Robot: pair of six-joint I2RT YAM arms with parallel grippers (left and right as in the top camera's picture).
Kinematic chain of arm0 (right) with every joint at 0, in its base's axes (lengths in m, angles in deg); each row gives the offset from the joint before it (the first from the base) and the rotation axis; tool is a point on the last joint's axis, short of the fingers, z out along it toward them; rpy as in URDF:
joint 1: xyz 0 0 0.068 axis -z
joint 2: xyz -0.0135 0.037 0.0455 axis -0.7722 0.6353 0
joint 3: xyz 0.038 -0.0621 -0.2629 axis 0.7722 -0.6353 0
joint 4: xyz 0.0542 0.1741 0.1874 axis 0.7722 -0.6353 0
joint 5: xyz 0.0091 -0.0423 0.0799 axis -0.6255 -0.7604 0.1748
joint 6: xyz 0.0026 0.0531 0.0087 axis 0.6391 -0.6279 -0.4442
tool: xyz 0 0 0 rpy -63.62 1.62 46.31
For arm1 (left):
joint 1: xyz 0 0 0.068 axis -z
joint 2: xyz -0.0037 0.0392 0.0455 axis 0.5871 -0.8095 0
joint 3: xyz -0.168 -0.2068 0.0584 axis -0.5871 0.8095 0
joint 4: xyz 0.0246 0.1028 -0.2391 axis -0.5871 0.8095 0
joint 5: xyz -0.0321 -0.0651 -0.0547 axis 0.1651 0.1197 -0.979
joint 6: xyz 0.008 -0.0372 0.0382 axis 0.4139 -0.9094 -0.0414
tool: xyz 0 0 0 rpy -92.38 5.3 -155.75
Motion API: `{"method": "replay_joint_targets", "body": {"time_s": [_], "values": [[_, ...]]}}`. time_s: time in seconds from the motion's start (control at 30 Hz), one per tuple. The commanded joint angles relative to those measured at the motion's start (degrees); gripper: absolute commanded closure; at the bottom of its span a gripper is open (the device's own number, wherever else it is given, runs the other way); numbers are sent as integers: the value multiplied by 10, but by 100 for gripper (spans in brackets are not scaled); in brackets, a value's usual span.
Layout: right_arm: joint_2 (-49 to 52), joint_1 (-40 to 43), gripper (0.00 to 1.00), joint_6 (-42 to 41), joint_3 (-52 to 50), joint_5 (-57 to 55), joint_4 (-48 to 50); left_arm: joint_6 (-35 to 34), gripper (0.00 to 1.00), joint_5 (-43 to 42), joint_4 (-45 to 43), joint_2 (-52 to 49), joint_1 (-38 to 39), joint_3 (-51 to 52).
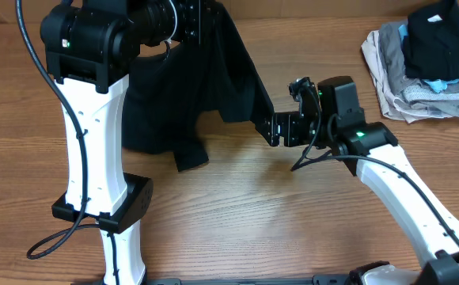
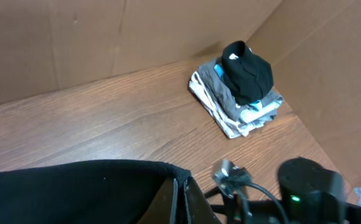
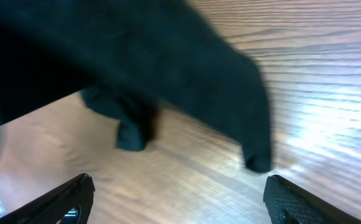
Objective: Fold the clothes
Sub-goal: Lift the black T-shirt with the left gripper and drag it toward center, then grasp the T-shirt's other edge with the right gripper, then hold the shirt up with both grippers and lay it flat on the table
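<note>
Now left gripper (image 2: 177, 194) is pinching the shirt (image 1: 206, 79) tight, fingertips half-buried in black cloth; right gripper (image 3: 177, 193) is gaping wide beside its blurred edge.

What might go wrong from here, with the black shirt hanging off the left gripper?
The black T-shirt hangs from the left gripper alone, so it may slip or bunch. The right gripper is open, with no fabric between its fingers; closing now might miss the edge. A wide swing could knock the folded stack.
</note>
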Motion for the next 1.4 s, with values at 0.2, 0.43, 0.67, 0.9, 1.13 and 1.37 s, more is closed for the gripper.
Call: {"method": "replay_joint_targets", "body": {"time_s": [0.2,0.43,0.67,0.9,1.13,1.37], "values": [[81,0,5,18,14,-63,63,25,96,-45,25,6,1,-8],[113,-7,18,19,13,-32,80,28,96,-45,32,6,1,-8],[120,-6,96,19,14,-32,125,38,96,-45,38,6,1,-8],[107,33,96,19,40,-32,91,62,96,-3,81,7,-4,-9],[73,104,96,65,230,-34,-136,80,96,81,94,43,-37,-9],[73,154,96,101,452,-39,-339,80,96,208,103,81,-68,-9]]}}
